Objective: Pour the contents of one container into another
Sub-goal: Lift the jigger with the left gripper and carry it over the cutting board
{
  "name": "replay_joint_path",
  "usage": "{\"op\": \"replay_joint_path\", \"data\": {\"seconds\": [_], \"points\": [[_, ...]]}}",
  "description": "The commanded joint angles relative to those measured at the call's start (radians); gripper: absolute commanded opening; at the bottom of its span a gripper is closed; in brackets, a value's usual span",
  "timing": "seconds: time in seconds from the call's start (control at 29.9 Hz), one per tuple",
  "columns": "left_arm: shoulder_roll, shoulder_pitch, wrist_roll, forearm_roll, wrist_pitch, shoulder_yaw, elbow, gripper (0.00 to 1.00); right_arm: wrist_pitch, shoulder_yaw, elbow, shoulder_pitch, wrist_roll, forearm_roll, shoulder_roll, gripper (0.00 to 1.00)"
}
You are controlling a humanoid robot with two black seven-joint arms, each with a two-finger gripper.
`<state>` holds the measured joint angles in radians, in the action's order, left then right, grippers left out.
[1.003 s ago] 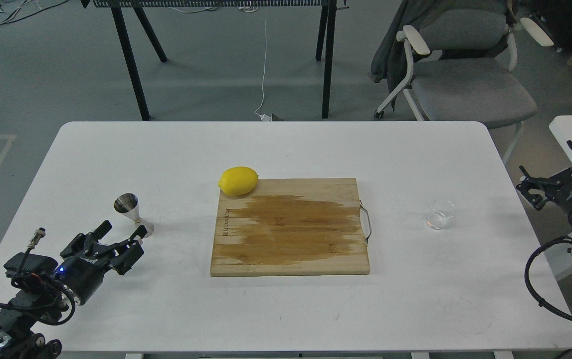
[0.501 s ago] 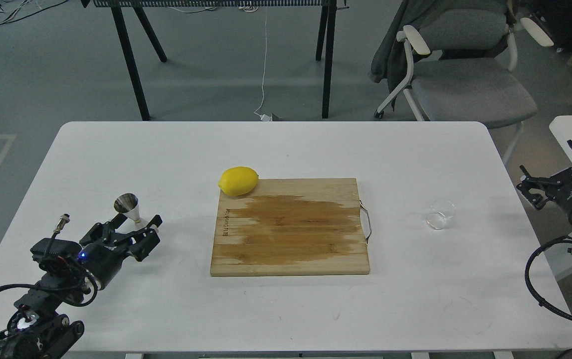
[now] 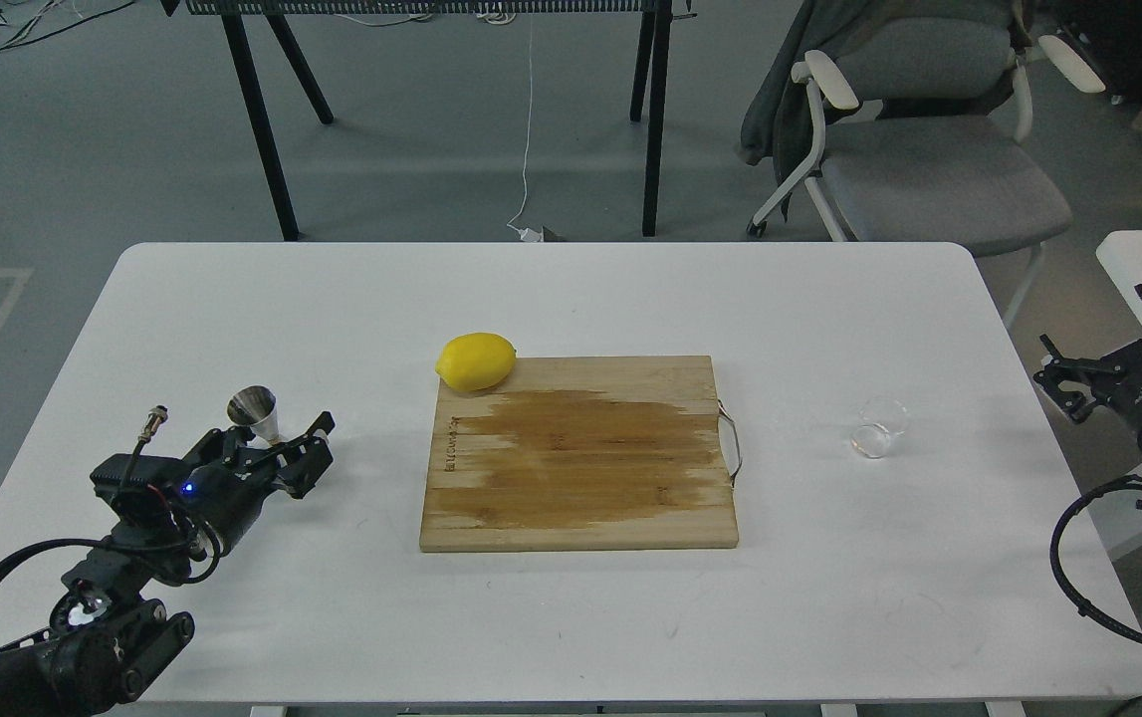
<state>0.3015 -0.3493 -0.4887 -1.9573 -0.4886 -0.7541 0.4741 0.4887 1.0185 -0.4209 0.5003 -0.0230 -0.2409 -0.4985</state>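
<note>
The shiny metal jigger (image 3: pixel 252 407) stands upright on the white table (image 3: pixel 571 299) at the left. My left gripper (image 3: pixel 277 432) is open and low over the table, one finger on each side of the jigger's lower cone, which it partly hides. Whether the fingers touch the jigger I cannot tell. The small clear glass cup (image 3: pixel 877 427) stands alone at the right, near the table's edge. My right gripper (image 3: pixel 1094 347) hangs open beyond the table's right edge, well apart from the cup and holding nothing.
A wooden cutting board (image 3: pixel 580 458) with a metal handle lies in the middle of the table. A yellow lemon (image 3: pixel 476 360) rests at the board's far left corner. A grey chair (image 3: pixel 929 149) and black table legs stand behind the table.
My left gripper has moved forward and to the right across the table until its open fingers straddle the jigger. The right arm has hardly moved.
</note>
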Motion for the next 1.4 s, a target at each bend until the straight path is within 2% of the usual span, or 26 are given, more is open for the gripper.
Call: {"op": "replay_joint_path", "data": {"seconds": [0.0,0.23,0.33,0.47,0.6,0.74,0.87,1.0,1.17,1.37], "points": [[-0.002,-0.016,0.0,0.001,0.0,0.016,-0.035,0.56,0.0,0.0,-0.001,0.0,0.0,0.0,0.002,1.0],[-0.001,-0.017,0.0,0.001,0.0,0.018,-0.046,0.18,0.0,0.0,-0.001,0.0,0.0,0.0,0.003,1.0],[0.001,-0.017,0.0,0.001,0.0,0.018,-0.046,0.08,0.0,0.0,-0.001,0.0,0.0,0.0,0.003,1.0],[0.011,-0.025,0.0,0.001,0.0,0.016,-0.038,0.06,0.0,0.0,0.001,0.0,0.0,0.0,0.003,1.0],[0.025,-0.088,0.0,0.001,0.0,0.015,0.014,0.07,0.0,0.0,0.001,0.0,0.0,0.0,0.003,1.0],[0.099,-0.233,0.0,0.003,0.0,0.015,0.106,0.07,0.0,0.0,0.001,-0.002,0.0,0.0,0.003,1.0],[0.088,-0.39,0.0,0.009,0.0,0.016,0.213,0.06,0.0,0.0,0.001,0.0,0.0,0.0,0.005,1.0],[-0.04,-0.428,0.0,0.009,0.0,0.045,0.316,0.06,0.0,0.0,0.001,-0.002,0.0,0.0,0.006,1.0],[-0.284,-0.41,0.0,0.001,0.0,0.189,0.33,0.06,0.0,0.0,0.01,-0.008,0.0,0.0,0.006,1.0],[-0.301,-0.304,0.0,-0.009,0.0,0.275,0.307,0.06,0.0,0.0,0.017,-0.008,0.0,0.0,0.006,1.0]]}}
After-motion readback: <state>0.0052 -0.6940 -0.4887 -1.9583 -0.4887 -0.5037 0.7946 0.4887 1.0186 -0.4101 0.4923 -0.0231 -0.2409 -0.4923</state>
